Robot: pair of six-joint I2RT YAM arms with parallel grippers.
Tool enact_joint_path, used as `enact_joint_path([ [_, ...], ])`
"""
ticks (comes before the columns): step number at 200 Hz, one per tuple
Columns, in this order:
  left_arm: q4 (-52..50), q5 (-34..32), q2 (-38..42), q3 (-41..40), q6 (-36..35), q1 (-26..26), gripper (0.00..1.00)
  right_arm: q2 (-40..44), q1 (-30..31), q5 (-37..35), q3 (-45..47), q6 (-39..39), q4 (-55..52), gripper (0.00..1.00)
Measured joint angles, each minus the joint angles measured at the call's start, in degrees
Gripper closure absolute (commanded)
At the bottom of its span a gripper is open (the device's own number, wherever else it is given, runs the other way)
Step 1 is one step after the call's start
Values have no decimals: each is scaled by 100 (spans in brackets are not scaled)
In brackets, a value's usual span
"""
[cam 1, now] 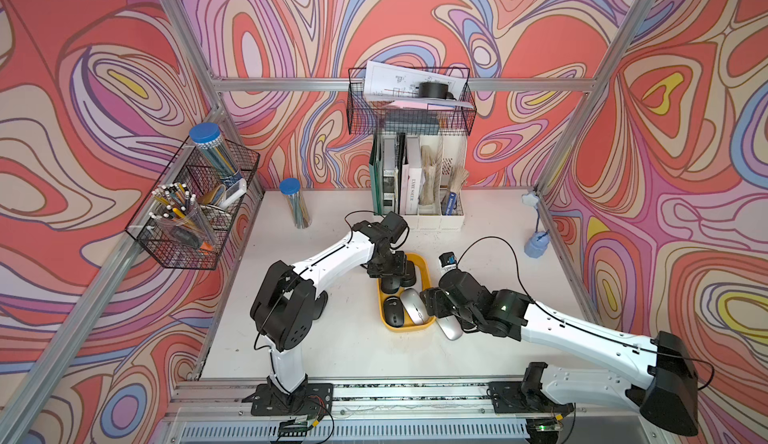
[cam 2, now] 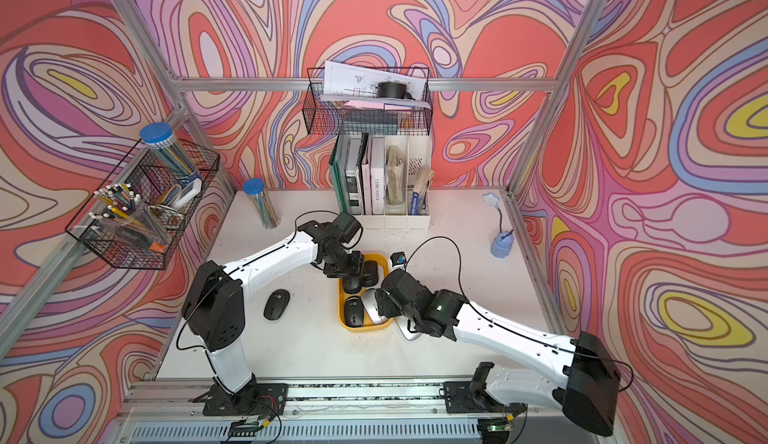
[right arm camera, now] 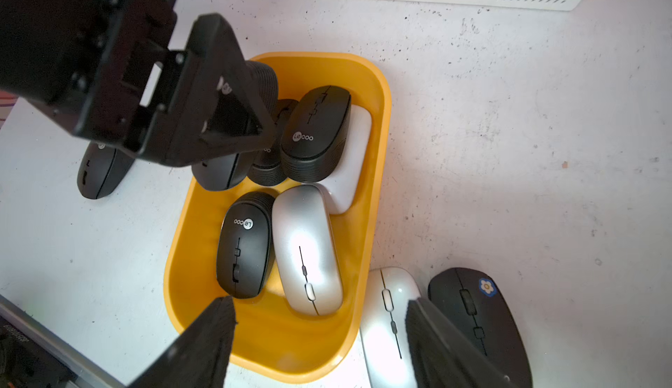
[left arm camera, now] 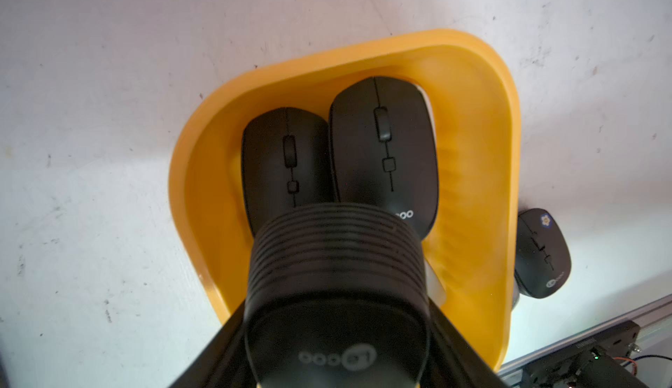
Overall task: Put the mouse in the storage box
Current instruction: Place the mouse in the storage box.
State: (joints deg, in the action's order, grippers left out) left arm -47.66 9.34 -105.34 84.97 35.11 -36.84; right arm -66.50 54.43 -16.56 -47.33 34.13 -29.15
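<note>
Between swirl-patterned walls, over scuffed table, left tool clamps black mouse; right tool gapes.

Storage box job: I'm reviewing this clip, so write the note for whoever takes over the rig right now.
Left gripper: shut on a black mouse, over the far half of the yellow storage box.
Right gripper: open, empty, by the box's near end.
Done: several mice lie in the box.
Left: release the held mouse; then box the silver mouse, flower-sticker mouse and plain black mouse outside.

Lab test cell: aluminium frame, printed backdrop, white table.
</note>
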Motion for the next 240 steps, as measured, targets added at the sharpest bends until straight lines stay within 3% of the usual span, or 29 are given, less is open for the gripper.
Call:
enact_joint_path([
  [157, 201, 52, -612, 184, -149, 2, 48, -68, -2, 138, 20, -4, 68, 23],
  [240, 212, 13, -719, 284, -144, 31, 46, -883, -4, 614, 37, -26, 522, 23],
])
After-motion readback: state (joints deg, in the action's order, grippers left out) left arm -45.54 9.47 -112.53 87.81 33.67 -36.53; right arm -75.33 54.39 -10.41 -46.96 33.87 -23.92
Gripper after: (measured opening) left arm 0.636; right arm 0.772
